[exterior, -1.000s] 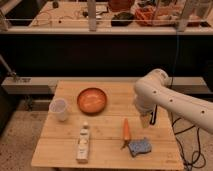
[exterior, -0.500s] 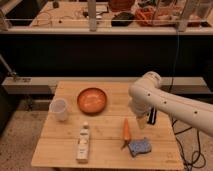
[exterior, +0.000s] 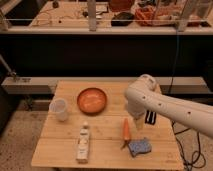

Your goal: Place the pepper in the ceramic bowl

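Since the earlier frames the white arm [exterior: 170,107] has swung leftward and lower over the table, bringing its gripper [exterior: 149,120] closer to the pepper [exterior: 126,131]; everything on the table lies as it did. The gripper now hangs over the right part of the table, just right of and slightly above the pepper, its dark fingers spread apart and holding nothing. The pepper lies on the bare wood, wide end toward the back and its thin end pointing toward the front edge, close beside the blue-grey sponge [exterior: 139,146] at its front right. The ceramic bowl [exterior: 92,100] sits empty toward the back centre-left, well apart from the pepper. A translucent white cup [exterior: 59,109] stands upright to the bowl's left, and a small white bottle [exterior: 83,144] lies on its side near the front edge. The table [exterior: 107,160] is pale wood in lengthwise planks, standing on a speckled floor [exterior: 20,145]. Behind it runs a dark wall with a pale ledge [exterior: 30,86] at table height — above that, a lit workbench [exterior: 70,20] crowded with clutter, with orange items at the right. A thin cable [exterior: 176,55] drops down the dark wall at the right.
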### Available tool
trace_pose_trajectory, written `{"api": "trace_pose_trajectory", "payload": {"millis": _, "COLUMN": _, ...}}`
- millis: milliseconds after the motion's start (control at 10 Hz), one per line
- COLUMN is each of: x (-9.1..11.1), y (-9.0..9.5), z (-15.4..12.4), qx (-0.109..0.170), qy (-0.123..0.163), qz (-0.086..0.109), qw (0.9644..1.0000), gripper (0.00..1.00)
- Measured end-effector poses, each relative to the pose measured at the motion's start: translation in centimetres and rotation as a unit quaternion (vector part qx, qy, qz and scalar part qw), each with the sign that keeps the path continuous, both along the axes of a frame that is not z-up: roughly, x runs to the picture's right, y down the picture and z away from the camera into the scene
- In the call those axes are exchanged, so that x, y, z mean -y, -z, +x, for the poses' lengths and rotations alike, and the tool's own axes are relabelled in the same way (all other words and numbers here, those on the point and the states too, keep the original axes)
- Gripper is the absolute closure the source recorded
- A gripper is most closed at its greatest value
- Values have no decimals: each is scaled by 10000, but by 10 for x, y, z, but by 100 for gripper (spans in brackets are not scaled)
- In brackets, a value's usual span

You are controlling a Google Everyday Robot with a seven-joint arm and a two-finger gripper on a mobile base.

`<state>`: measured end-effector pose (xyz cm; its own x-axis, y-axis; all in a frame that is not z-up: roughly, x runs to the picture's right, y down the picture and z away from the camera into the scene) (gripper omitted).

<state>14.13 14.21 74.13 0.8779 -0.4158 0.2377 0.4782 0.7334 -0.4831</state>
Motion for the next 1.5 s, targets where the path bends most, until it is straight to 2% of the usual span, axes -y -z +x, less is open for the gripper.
{"api": "trace_pose_trajectory", "payload": {"millis": 400, "x": -15, "y": -12, "z": -9, "qx": 228, "qy": 340, "qz": -35, "qw": 9992, "gripper": 20}}
{"api": "trace_pose_trajectory", "payload": {"millis": 800, "x": -24, "y": -18, "z": -12, "qx": 376, "qy": 563, "qz": -52, "qw": 9977, "gripper": 20}}
{"api": "trace_pose_trajectory", "payload": {"millis": 1000, "x": -32, "y": -23, "z": -19, "qx": 540, "qy": 800, "qz": -65, "qw": 9953, "gripper": 20}}
{"api": "trace_pose_trajectory", "payload": {"millis": 1500, "x": -47, "y": -33, "z": -22, "qx": 750, "qy": 1101, "qz": -86, "qw": 9911, "gripper": 20}}
